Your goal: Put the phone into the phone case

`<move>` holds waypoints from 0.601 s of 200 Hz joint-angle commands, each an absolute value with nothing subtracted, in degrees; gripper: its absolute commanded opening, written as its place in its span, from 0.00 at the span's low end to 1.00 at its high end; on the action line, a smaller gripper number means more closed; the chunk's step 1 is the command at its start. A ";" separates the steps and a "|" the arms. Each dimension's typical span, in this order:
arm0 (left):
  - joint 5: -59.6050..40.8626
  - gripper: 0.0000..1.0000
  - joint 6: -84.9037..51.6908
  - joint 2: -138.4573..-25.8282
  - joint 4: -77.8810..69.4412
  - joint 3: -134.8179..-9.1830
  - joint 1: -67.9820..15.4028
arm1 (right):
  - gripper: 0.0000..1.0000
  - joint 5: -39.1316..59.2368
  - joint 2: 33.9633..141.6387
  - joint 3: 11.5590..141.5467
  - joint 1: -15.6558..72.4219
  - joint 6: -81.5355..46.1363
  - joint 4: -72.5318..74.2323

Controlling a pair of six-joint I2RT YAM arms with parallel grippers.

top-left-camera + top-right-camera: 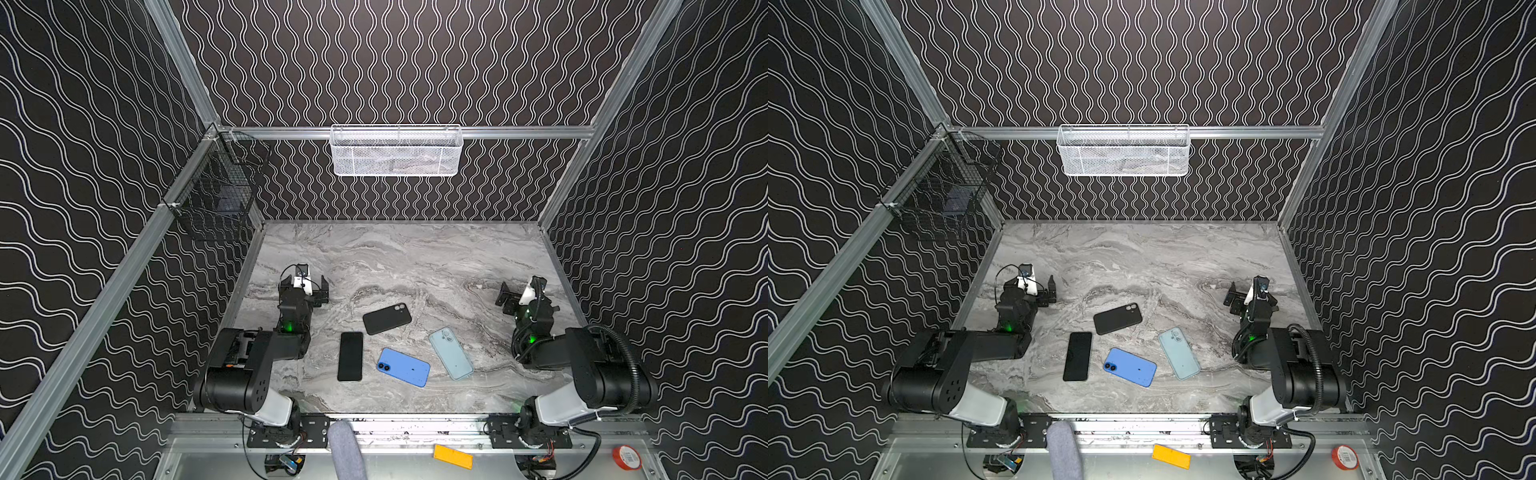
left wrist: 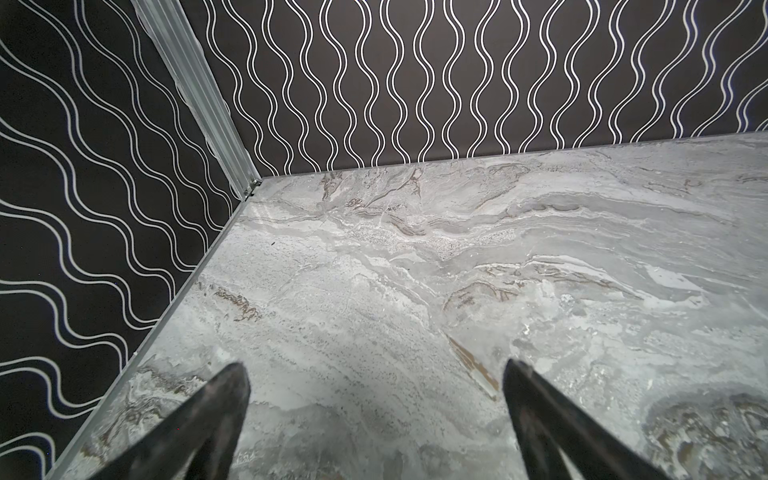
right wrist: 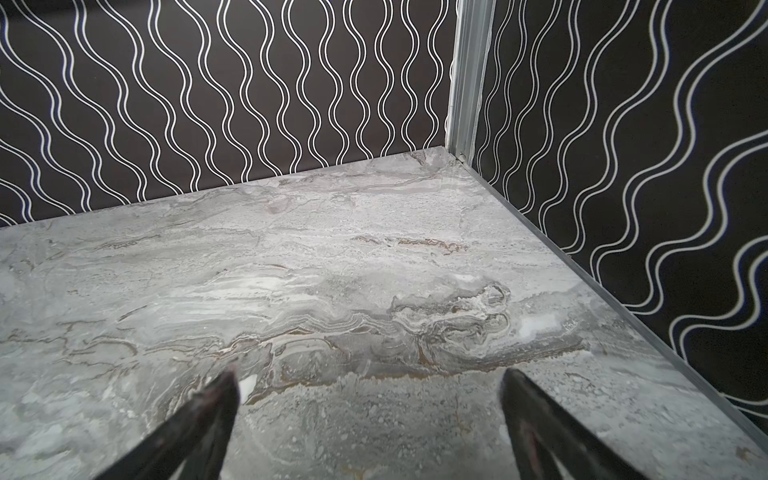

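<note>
In both top views a black phone [image 1: 350,356] [image 1: 1077,356] lies screen up on the marble table [image 1: 399,257], left of centre. Just behind it lies a black phone case [image 1: 386,318] [image 1: 1117,318], back up, with its camera cutout at the right end. My left gripper [image 1: 304,287] [image 1: 1030,287] [image 2: 374,365] hovers open over bare table near the left wall, behind the phone. My right gripper [image 1: 521,293] [image 1: 1250,294] [image 3: 370,372] stands open by the right wall. Neither wrist view shows the phone or the case.
A blue phone or case [image 1: 403,367] and a pale teal one [image 1: 451,353] lie back up right of the black phone. A white mesh basket [image 1: 395,151] hangs on the back wall, a black wire basket [image 1: 216,195] on the left wall.
</note>
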State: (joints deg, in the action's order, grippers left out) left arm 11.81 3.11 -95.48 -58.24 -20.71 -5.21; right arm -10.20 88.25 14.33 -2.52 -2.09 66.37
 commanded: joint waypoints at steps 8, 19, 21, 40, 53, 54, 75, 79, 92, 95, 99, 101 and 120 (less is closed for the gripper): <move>11.79 0.99 2.99 -95.54 -59.46 -21.18 -5.19 | 1.00 -10.56 88.15 14.41 -2.46 -2.14 68.74; 11.78 0.99 3.04 -95.45 -59.41 -21.10 -5.19 | 1.00 -10.57 88.17 14.37 -2.45 -2.11 68.78; 11.78 0.99 3.00 -95.49 -59.44 -21.09 -5.19 | 1.00 -10.55 88.22 14.40 -2.44 -2.11 68.79; 11.56 0.99 2.90 -95.37 -59.55 -21.05 -5.20 | 1.00 -10.55 88.19 14.38 -2.42 -2.11 68.79; 11.53 0.98 2.93 -95.36 -59.76 -20.88 -5.19 | 1.00 -10.55 88.16 14.33 -2.46 -2.11 68.95; 11.52 0.99 2.87 -95.32 -59.76 -20.90 -5.19 | 1.00 -10.55 88.11 14.28 -2.46 -2.11 68.93; 11.55 0.98 2.92 -95.19 -59.88 -20.77 -5.19 | 1.00 -13.39 87.72 12.76 -2.46 -3.29 71.43; 11.43 0.98 2.93 -95.14 -59.95 -20.74 -5.19 | 1.00 -14.30 87.52 12.06 -2.46 -3.72 72.44; 12.81 0.99 2.45 -94.74 -60.75 -20.22 -5.19 | 1.00 -15.75 86.15 10.15 -2.47 -4.68 74.42; 13.39 0.98 2.25 -94.37 -60.96 -20.01 -5.19 | 1.00 -15.68 85.87 9.78 -2.46 -4.76 74.68; 14.03 0.98 2.21 -93.65 -61.16 -19.58 -5.19 | 1.00 -15.62 85.65 9.30 -2.46 -4.68 75.20; 14.19 0.99 2.20 -93.20 -60.99 -19.51 -5.19 | 1.00 -15.42 85.55 9.11 -2.46 -4.60 75.62; 15.71 0.98 1.35 -84.70 -50.29 -21.23 -5.19 | 1.00 -13.56 85.41 7.22 -2.46 -3.37 80.42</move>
